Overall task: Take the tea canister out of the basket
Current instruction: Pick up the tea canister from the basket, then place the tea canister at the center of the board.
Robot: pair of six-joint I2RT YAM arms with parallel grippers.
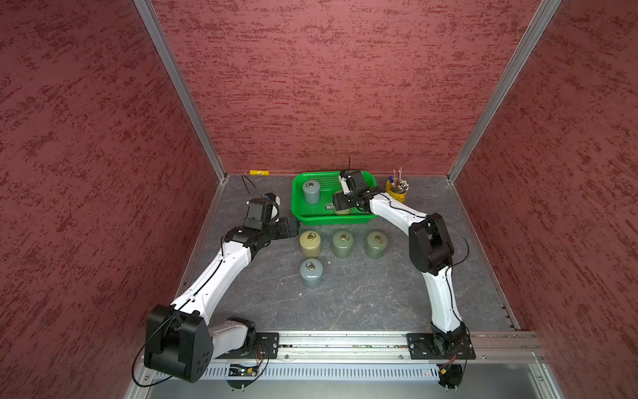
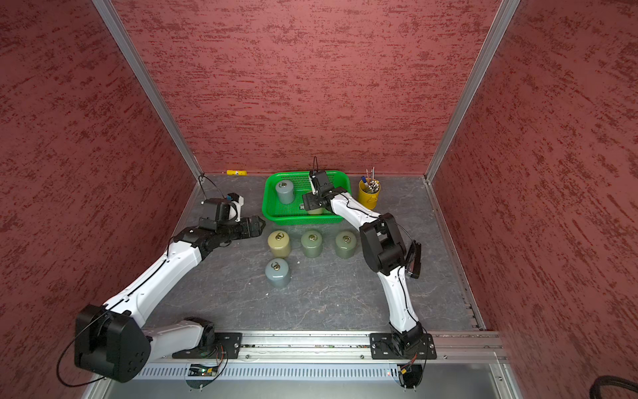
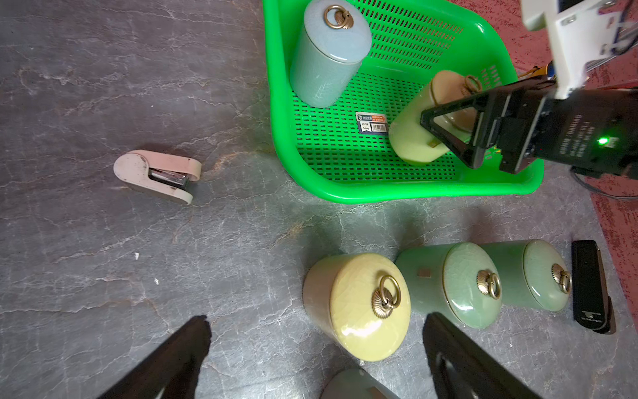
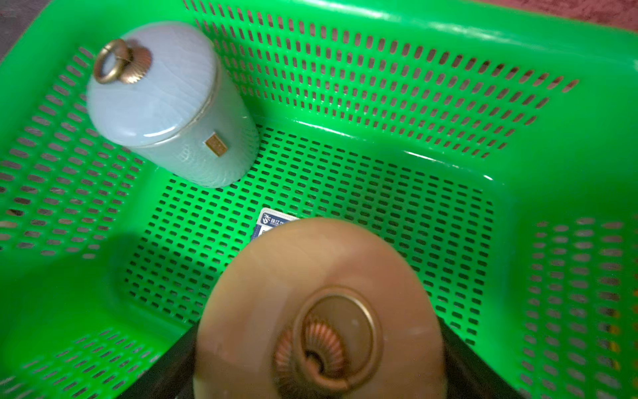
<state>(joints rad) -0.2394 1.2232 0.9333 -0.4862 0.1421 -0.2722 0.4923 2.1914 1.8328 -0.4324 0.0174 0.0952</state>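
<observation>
Yellow canister point(image 4: 319, 273) clamped by right gripper point(image 3: 438, 117); left gripper point(image 3: 317, 324) apart; stapler point(image 3: 157, 174): left wrist only.

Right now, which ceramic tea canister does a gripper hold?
The pale yellow ceramic canister inside the green plastic basket: the right gripper is shut on it. No other canister is gripped.

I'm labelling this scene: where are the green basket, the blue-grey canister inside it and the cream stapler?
green basket point(image 3: 414, 193): left wrist view, outer rim.
blue-grey canister point(image 3: 321, 76): left wrist view, side wall.
cream stapler point(image 3: 158, 174): left wrist view, metal middle.
</observation>
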